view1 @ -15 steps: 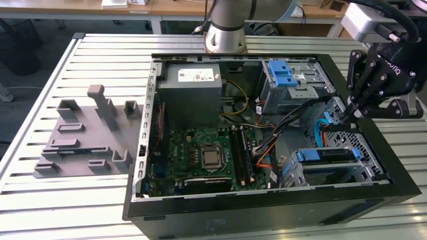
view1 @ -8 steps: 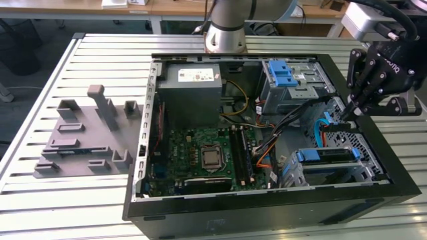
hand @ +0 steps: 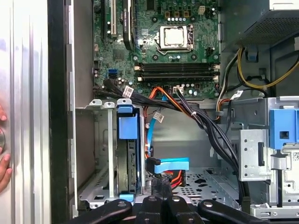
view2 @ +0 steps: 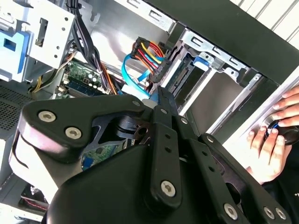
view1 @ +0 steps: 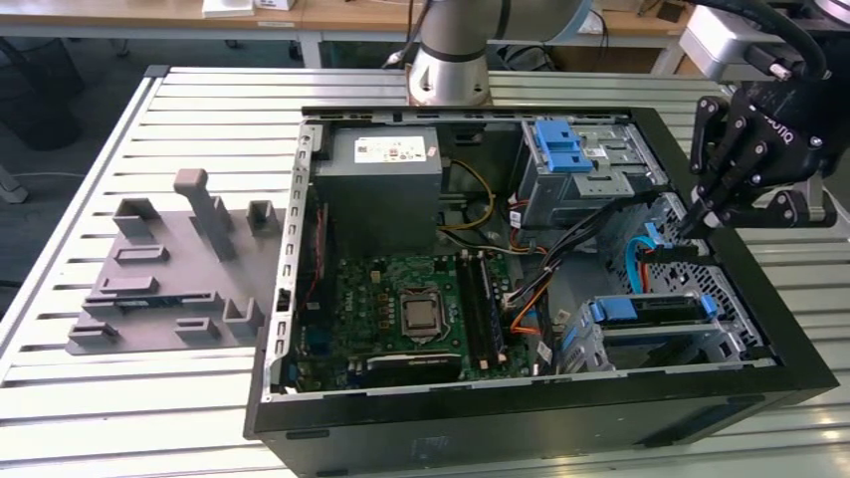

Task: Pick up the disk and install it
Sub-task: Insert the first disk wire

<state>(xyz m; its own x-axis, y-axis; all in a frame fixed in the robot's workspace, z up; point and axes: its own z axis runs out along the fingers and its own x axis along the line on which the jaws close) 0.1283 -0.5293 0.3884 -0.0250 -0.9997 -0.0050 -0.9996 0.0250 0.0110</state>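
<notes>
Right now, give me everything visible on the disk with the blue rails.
The disk, a flat silver-grey hard drive with blue plastic rails, sits in the metal drive cage at the open black computer case's lower corner on the exterior view's right. It stands on edge in its slot, blue rail tab facing up in the first wrist view. The black gripper hovers apart, above the case wall.

an open black computer case [view1: 743,398] lies on my slatted metal table [view1: 159,398]. a grey plastic fixture [view1: 166,269] sits beside it. a green motherboard [view1: 398,309] shows inside.
</notes>
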